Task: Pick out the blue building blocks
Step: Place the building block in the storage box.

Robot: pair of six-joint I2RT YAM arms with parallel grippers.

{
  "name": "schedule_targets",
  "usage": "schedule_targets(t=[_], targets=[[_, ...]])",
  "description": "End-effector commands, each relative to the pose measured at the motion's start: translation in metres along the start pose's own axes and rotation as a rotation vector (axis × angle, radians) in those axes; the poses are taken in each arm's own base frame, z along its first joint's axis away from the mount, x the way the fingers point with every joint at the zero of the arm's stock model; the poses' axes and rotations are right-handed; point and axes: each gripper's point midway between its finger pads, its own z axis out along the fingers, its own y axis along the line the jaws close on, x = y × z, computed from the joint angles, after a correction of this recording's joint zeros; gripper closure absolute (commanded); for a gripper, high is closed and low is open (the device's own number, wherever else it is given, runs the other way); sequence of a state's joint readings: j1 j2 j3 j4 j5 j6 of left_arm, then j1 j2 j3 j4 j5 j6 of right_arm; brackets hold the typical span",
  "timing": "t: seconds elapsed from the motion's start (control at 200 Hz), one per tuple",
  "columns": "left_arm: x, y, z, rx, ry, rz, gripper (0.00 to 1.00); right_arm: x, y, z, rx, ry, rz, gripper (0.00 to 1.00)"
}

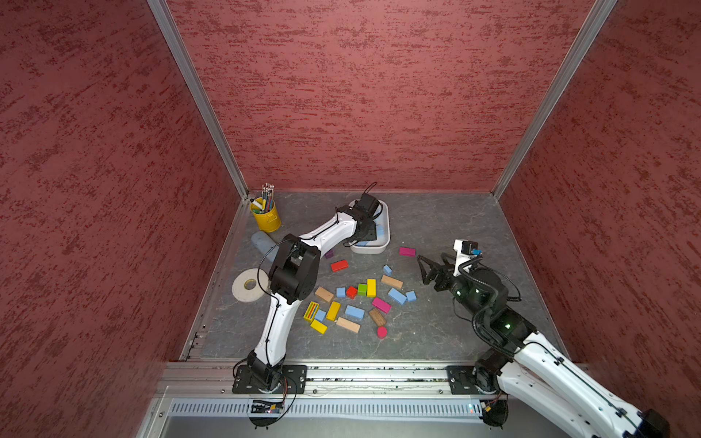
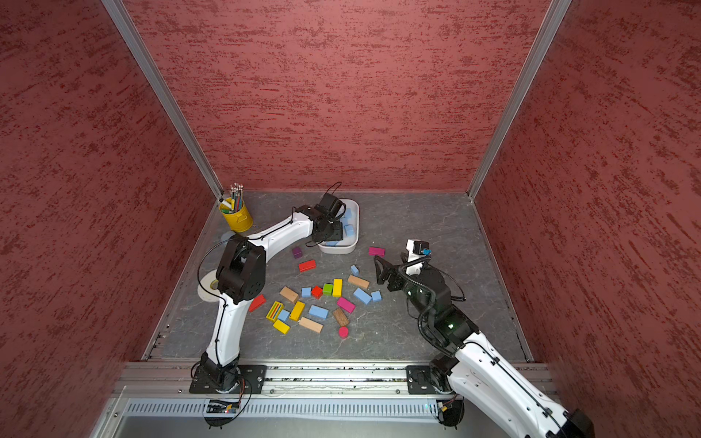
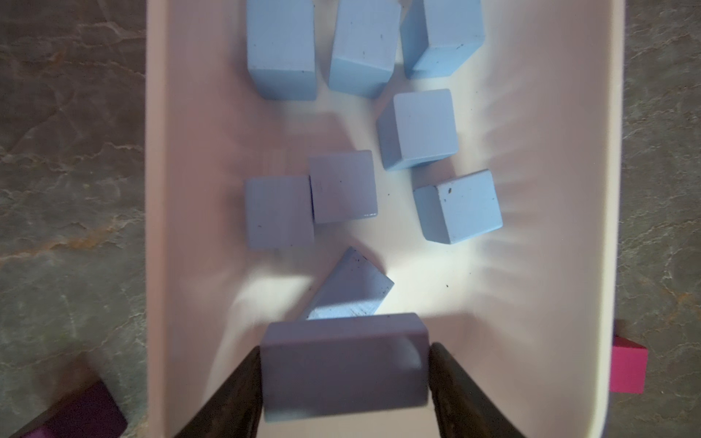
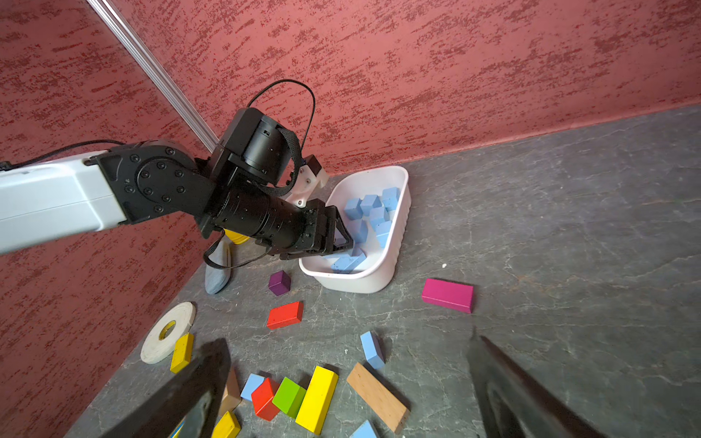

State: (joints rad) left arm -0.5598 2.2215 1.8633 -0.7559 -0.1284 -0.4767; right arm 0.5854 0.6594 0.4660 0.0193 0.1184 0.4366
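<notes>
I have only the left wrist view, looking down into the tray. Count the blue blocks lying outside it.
Observer: I count six blue blocks on the table, scattered among the other coloured blocks, nearer the arm bases than the tray.
Operator: Report the right gripper.
Observer: The right gripper is open and empty, held clear of the blocks at the edge of that scatter.
</notes>
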Motion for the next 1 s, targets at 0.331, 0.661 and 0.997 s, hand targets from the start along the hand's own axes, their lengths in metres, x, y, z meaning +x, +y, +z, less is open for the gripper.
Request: schedule_targets(t=[0.331, 0.661, 0.997], targets=[[-0.010, -0.001, -0.013, 0.018, -0.012, 0.001, 0.19, -0.002, -0.002, -0.002, 0.014, -0.011, -0.004, 0.01], [-0.012, -0.021, -0.097, 0.221, -0.153, 0.050, 0.00, 0.000, -0.006, 0.001, 0.031, -0.012, 0.008, 0.01], [0.026, -0.006, -0.167, 0.368, -0.291, 0.107, 0.00, 0.008, 0.002, 0.006, -0.035, -0.005, 0.080, 0.01]])
